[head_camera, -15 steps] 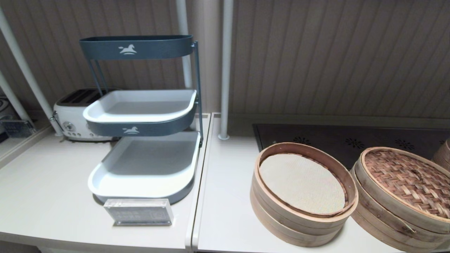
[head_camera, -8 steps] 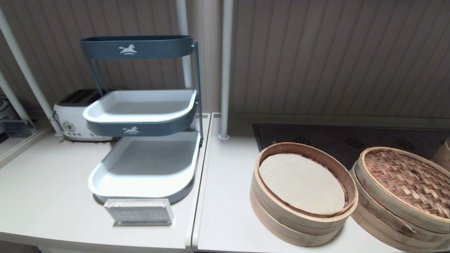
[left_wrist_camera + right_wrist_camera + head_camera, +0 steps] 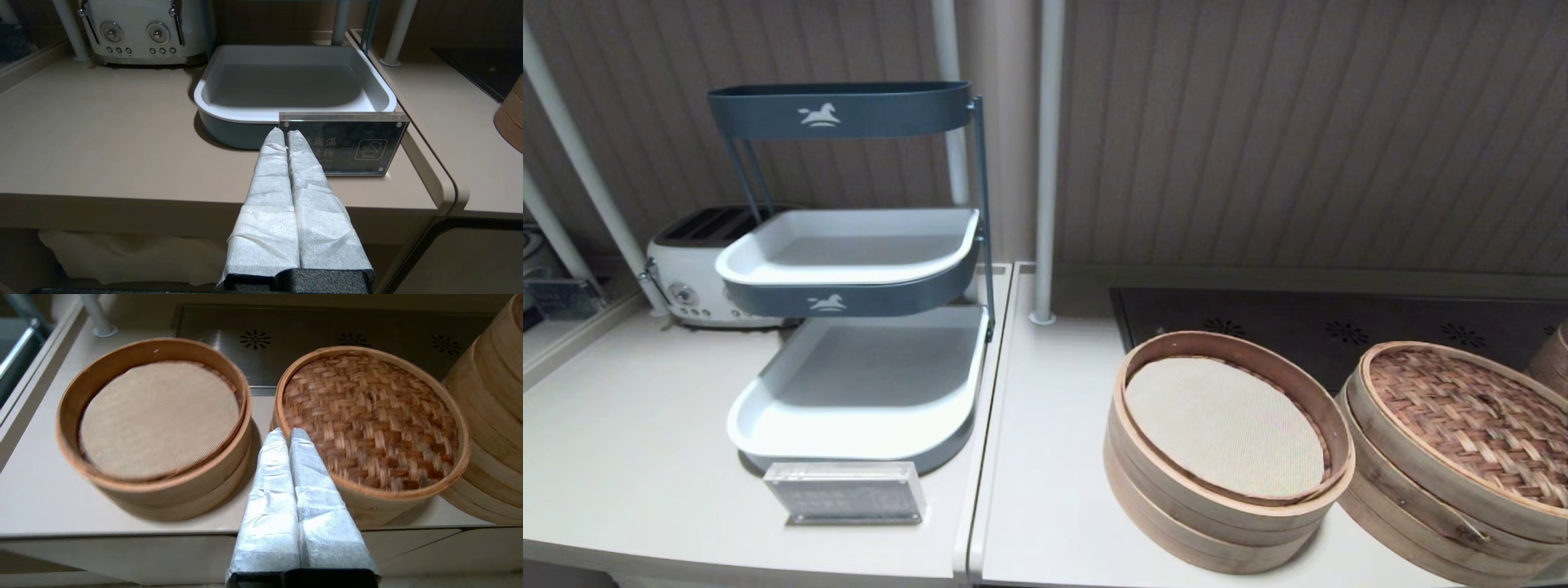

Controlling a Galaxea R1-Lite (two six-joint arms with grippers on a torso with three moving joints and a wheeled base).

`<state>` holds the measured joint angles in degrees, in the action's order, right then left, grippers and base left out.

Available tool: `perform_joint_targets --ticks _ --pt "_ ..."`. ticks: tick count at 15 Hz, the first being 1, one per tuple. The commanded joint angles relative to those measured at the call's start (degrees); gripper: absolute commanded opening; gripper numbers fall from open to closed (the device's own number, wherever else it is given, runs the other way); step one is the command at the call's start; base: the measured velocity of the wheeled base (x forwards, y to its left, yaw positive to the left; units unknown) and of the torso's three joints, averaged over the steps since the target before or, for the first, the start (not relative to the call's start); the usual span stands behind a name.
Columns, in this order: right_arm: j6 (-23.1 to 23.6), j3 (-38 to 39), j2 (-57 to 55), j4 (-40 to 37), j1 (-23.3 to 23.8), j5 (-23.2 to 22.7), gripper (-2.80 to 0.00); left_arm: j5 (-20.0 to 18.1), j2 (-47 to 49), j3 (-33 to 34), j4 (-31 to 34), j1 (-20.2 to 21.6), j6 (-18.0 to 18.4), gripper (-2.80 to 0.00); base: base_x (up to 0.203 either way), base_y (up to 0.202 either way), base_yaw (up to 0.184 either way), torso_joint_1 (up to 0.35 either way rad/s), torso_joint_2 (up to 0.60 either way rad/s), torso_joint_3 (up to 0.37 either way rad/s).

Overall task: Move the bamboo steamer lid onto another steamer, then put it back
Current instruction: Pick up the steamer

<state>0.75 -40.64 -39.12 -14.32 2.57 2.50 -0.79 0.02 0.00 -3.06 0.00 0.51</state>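
Pale beige counter (image 3: 1054,506) carries everything. Head view: the bamboo steamer lid (image 3: 1474,420), reddish-brown weave with a pale hoop rim, sits on the shallower steamer (image 3: 1409,510) at the right front corner of the counter, a thin sliver jutting from that steamer's wall. Just beside it, toward the middle, stands the taller steamer (image 3: 1217,510), uncovered, with a white mesh liner (image 3: 1225,425) inside; the two walls are close, contact cannot be confirmed. Behind both lies a dark hob panel (image 3: 1339,327). On the left half stand a grey tiered rack (image 3: 849,294), a white toaster (image 3: 690,269) at the back edge, and a clear sign block (image 3: 845,492) near the front edge. Neither arm appears in this view.

Left wrist view: the left gripper (image 3: 285,134) hangs off the front edge of the counter, its white-wrapped fingers (image 3: 269,179) pressed together with nothing between them, tips pointing at the sign block (image 3: 347,145). The rack's lowest tray (image 3: 294,81) lies behind the sign.

Right wrist view: the right gripper (image 3: 284,435) hangs off the front edge, wrapped fingers (image 3: 310,486) pressed together and empty, tips over the near rim of the lid (image 3: 372,416). The open steamer (image 3: 155,420) sits alongside. A further stack of steamers (image 3: 490,412) stands at the far right.
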Motion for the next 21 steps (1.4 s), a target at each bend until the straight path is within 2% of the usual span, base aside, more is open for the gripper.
perform_joint_targets --ticks 1,3,7,9,10,11,15,21 --pt "-0.3 -7.0 -15.2 -0.5 3.0 0.1 -2.80 0.0 -0.2 1.6 -0.1 0.0 0.1 -2.80 0.000 0.000 0.000 0.000 0.00 0.000" --pt "-0.4 -15.5 -24.5 -3.7 7.9 -1.1 -2.80 0.0 -0.1 1.6 0.0 0.0 0.0 -2.80 0.000 0.000 0.000 0.000 0.00 0.000" --pt "3.0 -31.2 -42.9 -15.9 23.5 -11.6 -2.80 -0.1 -0.1 1.6 0.0 0.0 0.0 -2.80 0.000 0.000 0.000 0.000 0.00 0.000" --pt "5.1 -35.9 -51.1 -18.8 28.1 -13.9 -2.80 0.0 -0.2 1.6 0.0 0.0 0.1 -2.80 0.000 0.000 0.000 0.000 0.00 0.000" --pt "5.7 -37.7 -54.3 -19.6 30.0 -14.6 -1.58 -0.1 -0.1 1.6 0.0 0.0 0.0 -2.80 0.000 0.000 0.000 0.000 0.00 0.000" --pt "6.3 -39.0 -56.6 -20.1 31.3 -15.1 0.00 0.0 -0.1 1.6 0.0 0.0 0.0 -2.80 0.000 0.000 0.000 0.000 0.00 0.000" --pt "8.4 -38.9 -60.5 -20.4 32.6 -15.3 0.00 0.0 -0.1 1.6 0.0 0.0 0.0 -2.80 0.000 0.000 0.000 0.000 0.00 0.000" --pt "8.7 -36.7 -64.7 -17.6 32.7 -15.5 0.00 0.0 -0.2 1.6 0.0 0.0 0.0 -2.80 0.000 0.000 0.000 0.000 0.00 0.000"
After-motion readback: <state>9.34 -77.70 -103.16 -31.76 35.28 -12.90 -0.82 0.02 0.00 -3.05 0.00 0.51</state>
